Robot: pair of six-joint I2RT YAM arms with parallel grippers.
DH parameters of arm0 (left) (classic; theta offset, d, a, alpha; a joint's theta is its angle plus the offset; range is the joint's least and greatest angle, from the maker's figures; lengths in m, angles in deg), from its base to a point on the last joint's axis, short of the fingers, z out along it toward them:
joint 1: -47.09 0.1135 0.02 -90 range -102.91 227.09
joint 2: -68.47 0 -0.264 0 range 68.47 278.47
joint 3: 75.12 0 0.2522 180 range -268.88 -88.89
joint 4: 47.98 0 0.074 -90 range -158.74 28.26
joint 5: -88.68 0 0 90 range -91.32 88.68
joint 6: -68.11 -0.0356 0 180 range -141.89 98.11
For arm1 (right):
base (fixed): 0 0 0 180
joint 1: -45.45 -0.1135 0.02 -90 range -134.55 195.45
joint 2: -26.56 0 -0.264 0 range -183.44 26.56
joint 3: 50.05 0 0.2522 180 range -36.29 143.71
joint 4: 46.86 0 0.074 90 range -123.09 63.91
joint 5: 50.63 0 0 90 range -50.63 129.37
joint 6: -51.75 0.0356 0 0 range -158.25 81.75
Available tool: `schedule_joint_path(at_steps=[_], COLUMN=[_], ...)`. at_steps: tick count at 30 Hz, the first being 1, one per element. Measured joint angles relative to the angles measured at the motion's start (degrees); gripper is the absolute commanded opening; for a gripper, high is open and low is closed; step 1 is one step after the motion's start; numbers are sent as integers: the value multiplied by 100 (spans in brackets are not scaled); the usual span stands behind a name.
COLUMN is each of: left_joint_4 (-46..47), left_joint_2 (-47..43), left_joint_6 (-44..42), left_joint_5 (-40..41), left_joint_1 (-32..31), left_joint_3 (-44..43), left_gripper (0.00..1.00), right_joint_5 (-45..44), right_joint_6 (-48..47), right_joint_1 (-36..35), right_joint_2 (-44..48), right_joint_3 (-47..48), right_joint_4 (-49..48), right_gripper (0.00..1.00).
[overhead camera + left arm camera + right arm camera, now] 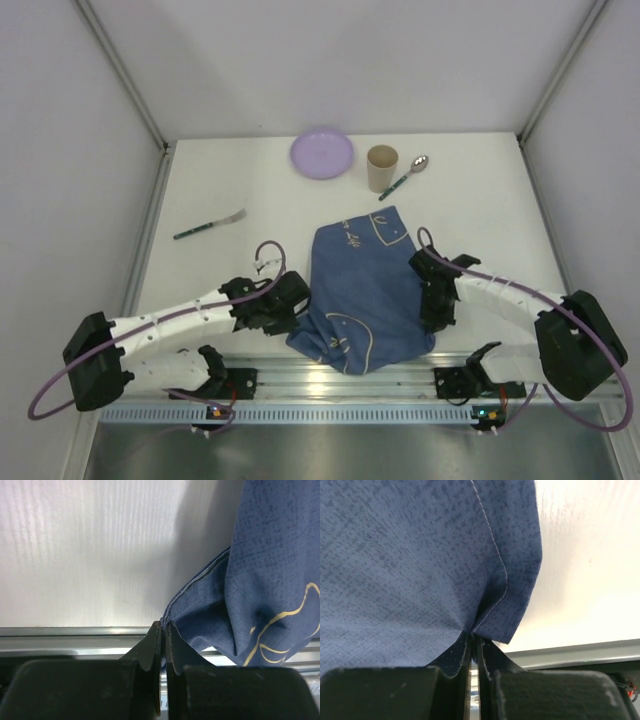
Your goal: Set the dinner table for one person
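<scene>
The limp cloth (365, 285) (light, soft) at lower centre likely handles best by its edges, where left gripper (163, 630) and right gripper (474, 639) clamp it

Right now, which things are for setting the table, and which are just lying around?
For the job: dinner table, blue mat, purple plate, cup, spoon, fork.
Just there: aluminium rail, white walls.

Lilac plate (322, 154), tan cup (381, 167), spoon (404, 178) together; fork (210, 224) apart; rumpled blue cloth (362, 290) in front.
</scene>
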State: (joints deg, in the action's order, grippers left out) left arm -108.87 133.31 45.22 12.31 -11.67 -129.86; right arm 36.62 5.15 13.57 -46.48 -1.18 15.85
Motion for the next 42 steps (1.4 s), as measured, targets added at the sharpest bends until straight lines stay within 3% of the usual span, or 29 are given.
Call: schedule_joint_path(at_steps=[5,12,17,20,22,25,28,36,39,42], left_joint_4=[-745,-1764,-1755,-1816,-1897,-1895,-1858,-2079,-2168,-2238], left_joint_2=[-179,-13,1038,2094,2719,3021,2430,-1224,-1875,-2094], left_joint_6=[-229,-1366,-2516,-2949,-3165,-3399,-3418,-2686,-2358,-2035], left_joint_5=[234,857,839,737,673,566,492,177,-39,-221], left_joint_1=[321,1591,2933,3338,3456,3484,3469,3423,3425,3432], left_joint_3=[-551,-3364,-5362,-6736,-7661,-8430,-8024,-4083,-2986,-1814], left_gripper=[0,0,0,0,0,0,0,0,0,0], right_joint_5=[-214,-837,-955,-960,-960,-1003,-1058,-588,-94,363], right_joint_6=[-142,-581,-973,-1163,-1266,-1386,-1432,-1143,-973,-831], right_joint_1=[0,48,260,428,527,688,772,756,758,763], right_joint_2=[70,98,-1003,-2046,-2409,-2312,-1298,1740,2249,2181], right_joint_3=[890,4784,7340,8745,9149,8933,7571,4546,3158,1875], right_joint_4=[435,1069,1373,1792,1963,2236,2190,2105,1917,1779], right_gripper=[0,0,0,0,0,0,0,0,0,0])
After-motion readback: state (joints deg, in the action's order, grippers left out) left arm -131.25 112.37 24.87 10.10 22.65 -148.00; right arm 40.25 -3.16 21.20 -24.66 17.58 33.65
